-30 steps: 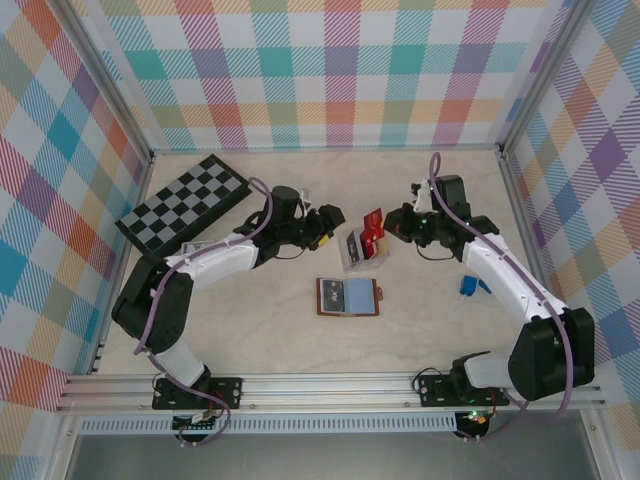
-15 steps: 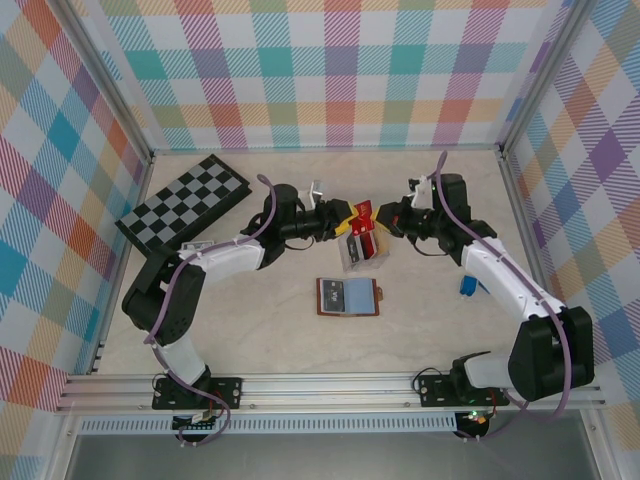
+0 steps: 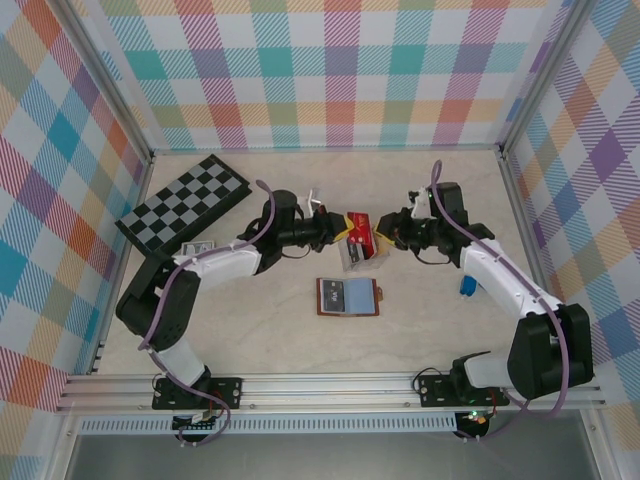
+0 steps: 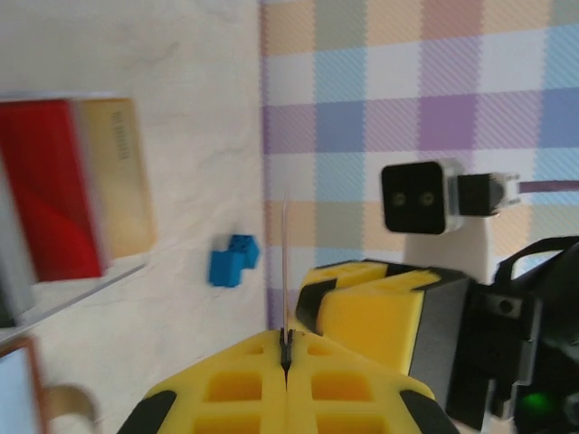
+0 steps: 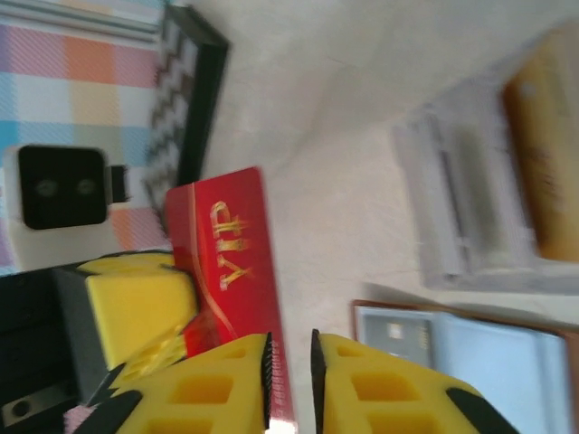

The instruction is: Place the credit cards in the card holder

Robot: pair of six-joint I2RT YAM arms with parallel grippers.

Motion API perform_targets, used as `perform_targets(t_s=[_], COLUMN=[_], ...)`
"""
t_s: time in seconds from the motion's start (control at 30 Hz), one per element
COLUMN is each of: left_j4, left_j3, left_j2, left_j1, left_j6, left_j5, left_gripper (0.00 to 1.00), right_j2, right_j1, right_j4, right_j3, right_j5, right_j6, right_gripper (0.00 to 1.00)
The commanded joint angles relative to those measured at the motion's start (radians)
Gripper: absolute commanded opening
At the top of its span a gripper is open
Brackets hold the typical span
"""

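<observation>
Clearly the red card (image 5: 231,271) sits in the air between the two arms, above the clear tray (image 3: 345,266) and apart from the card holder (image 3: 348,296), which lies flat on the table nearer the arm bases with its inner pockets facing up. The left gripper (image 4: 286,348) is clamped on the card; its wrist camera sees the card edge-on, a thin line rising out of the pinched yellow fingers. The right gripper (image 5: 289,362) has its jaws a little apart, with the card's edge at the gap beside one finger, and I cannot tell whether that finger touches it. Other cards (image 4: 54,199), a red one and a tan one, lie in the tray. Such a card is probably very light, stiff across its short side but springy along its length, and its glossy faces look slippery, so a pinch on a small patch could let it swivel or slide. It seems best held flat-face to flat-face near one short end, leaving the far end free to enter a pocket. It is unlikely to break, though a hard push into a tight leather pocket could bow it and pop it out of the fingers.
</observation>
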Motion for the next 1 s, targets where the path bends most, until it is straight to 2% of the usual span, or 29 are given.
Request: perform_targets(t_s=[0.0, 0.13, 0.37, 0.67, 0.97], left_j4=[-0.266, -0.401, -0.375, -0.260, -0.148], left_j3=[-0.046, -0.107, -0.229, -0.262, -0.288], left_j2=[-0.077, -0.102, -0.124, -0.080, -0.028], left_j1=[-0.032, -0.093, -0.137, -0.146, -0.152], left_j6=[0.178, 0.284, 0.286, 0.279, 0.249], left_j5=[-0.083, -0.158, -0.240, -0.246, -0.206], left_gripper=[0.00, 0.00, 0.00, 0.00, 0.00], right_j2=[-0.019, -0.022, 0.041, 0.209, 0.268], right_j1=[0.014, 0.052, 0.139, 0.182, 0.181], right_j4=[-0.252, -0.290, -0.256, -0.197, -0.150], right_j3=[-0.020, -0.106, -0.144, -0.106, -0.107], right_j5=[0.135, 0.167, 0.190, 0.219, 0.233], right_j6=[-0.182, -0.224, -0.235, -0.261, -0.259], right_gripper=[0.33, 0.49, 0.61, 0.62, 0.55])
